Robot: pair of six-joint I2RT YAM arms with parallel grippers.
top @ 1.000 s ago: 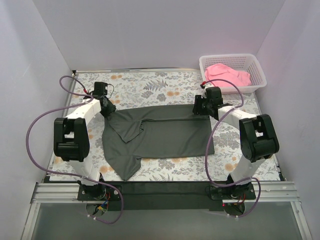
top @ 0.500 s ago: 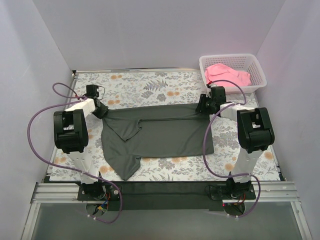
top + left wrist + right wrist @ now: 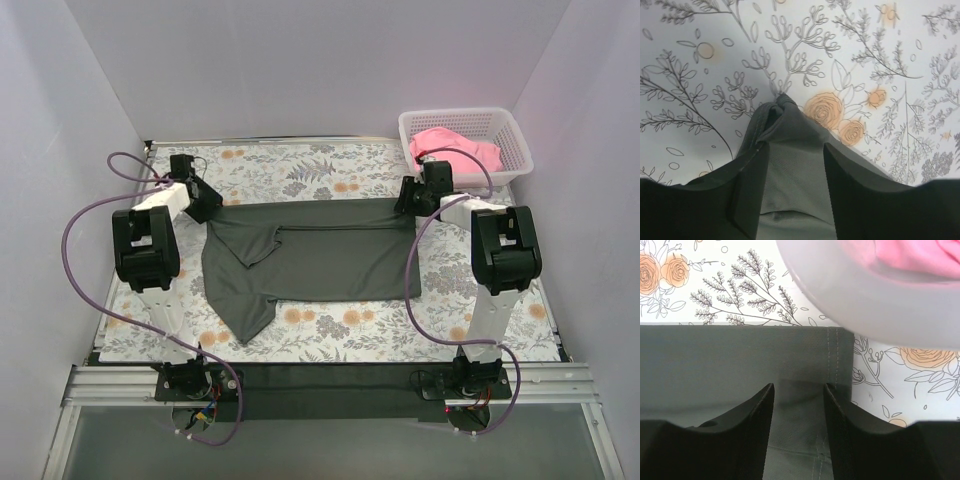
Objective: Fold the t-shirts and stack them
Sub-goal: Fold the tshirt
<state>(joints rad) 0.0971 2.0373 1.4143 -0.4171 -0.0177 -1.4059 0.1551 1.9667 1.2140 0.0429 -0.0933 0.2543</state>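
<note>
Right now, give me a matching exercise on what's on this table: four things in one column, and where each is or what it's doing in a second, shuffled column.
Column one:
1. dark grey-green cloth t-shirt
2. bright pink cloth t-shirt
3. white plastic mesh basket
4. left arm's black fingers

Column two:
A. lying in the basket
B. at the far right corner of the floral-print table
C. open over a bunched shirt corner
D. spread out between the two arms

Pairs: 1-D, 2-A, 3-B, 4-C.

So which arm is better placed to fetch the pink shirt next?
Right. The right gripper is beside the basket holding the pink shirt; the left gripper is far across the dark shirt.
</note>
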